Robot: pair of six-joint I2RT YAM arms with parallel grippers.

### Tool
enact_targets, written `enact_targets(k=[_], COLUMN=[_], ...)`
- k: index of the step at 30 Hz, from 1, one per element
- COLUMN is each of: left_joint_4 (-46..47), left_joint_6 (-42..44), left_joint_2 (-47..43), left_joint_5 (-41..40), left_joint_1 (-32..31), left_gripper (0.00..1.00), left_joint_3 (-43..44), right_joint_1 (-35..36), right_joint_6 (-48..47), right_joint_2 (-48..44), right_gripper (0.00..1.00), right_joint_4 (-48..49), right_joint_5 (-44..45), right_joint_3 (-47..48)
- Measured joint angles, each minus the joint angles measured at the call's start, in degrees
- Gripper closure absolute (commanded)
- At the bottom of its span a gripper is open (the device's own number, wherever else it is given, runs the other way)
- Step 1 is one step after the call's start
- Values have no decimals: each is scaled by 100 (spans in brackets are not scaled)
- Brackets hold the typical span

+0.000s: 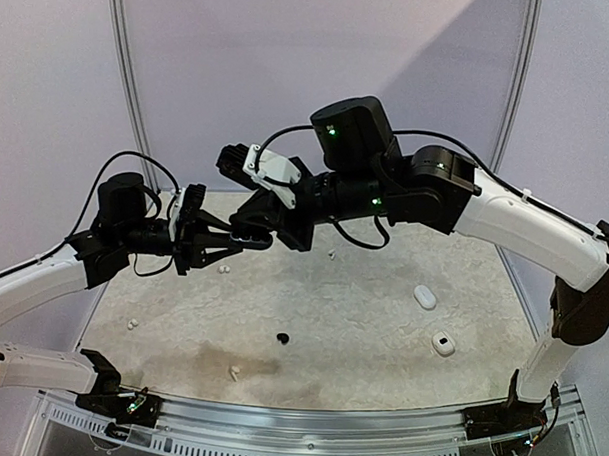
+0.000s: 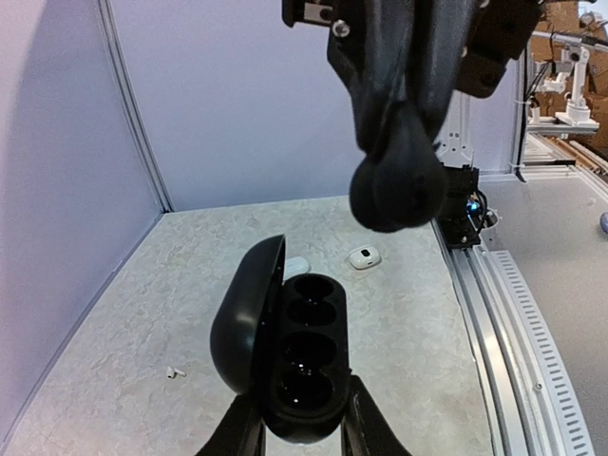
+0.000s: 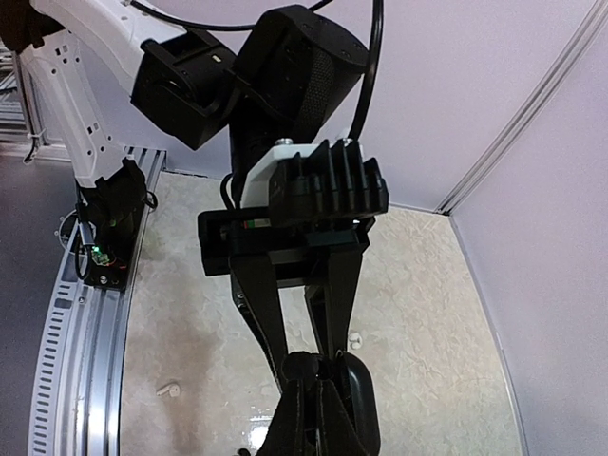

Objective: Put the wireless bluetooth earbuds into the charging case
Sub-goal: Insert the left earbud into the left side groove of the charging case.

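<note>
Left wrist view shows us what the top view hides: the charging case [image 2: 302, 366] open, clamped in the left jaws; right jaws pressed together above.

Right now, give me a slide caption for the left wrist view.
Left gripper holds the open black charging case; right gripper hangs shut above it.
</note>
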Motion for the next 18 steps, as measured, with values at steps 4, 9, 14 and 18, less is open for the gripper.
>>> enact_targets(k=[4,9,14,18], left_joint_4=[7,22,48,48], left_joint_6=[-186,-361,-382,-352], left_joint_2=[0,0,0,0], left_joint_5=[-9,0,9,22], left_joint_1=[-2,-2,-2,-2], left_gripper=[100,100,100,100], left_joint_3=[0,0,0,0], right_joint_1=[0,2,2,2], right_joint_6=[-26,-186,-361,-433], right_joint_2=[-4,-2,7,9], right_gripper=[100,100,100,100], right_joint_4=[-201,-817,-1141,-1241], right_joint_5=[68,369,715,815], right_joint_3=[20,240,289,289])
